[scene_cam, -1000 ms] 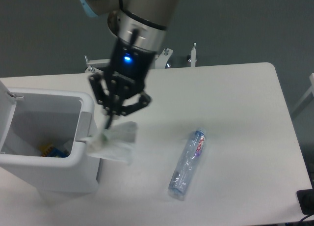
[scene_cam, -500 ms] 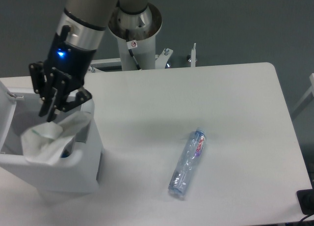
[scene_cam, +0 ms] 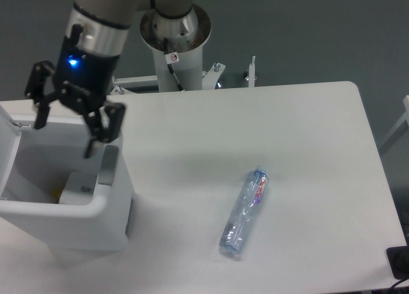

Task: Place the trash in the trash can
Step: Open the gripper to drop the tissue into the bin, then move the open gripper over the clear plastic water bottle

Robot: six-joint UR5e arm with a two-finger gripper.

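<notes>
the tool (scene_cam: 66, 126) hangs over the open trash can (scene_cam: 115, 185) with its two black fingers (scene_cam: 102, 129) spread wide and nothing between them. half a second ago those fingers were still pinched on the crumpled white paper packet (scene_cam: 78, 187) just above the rim; now they have let go, and the packet lies down inside the can, seen as a pale shape against the inner wall. a second ago the tool was carrying it in from the table beside the can. so the first of the two pieces of trash looks to be dealt with. the can stands at the left edge of the table (scene_cam: 307, 134), its lid (scene_cam: 6, 140) tipped up at the far left. the other piece, the crushed clear bottle (scene_cam: 244, 213) with the red and white label and blue cap, lies on its side on the table, well apart from the can to the right, and has not shifted across the three views. by the look of it, fetching that bottle is what remains.
</notes>
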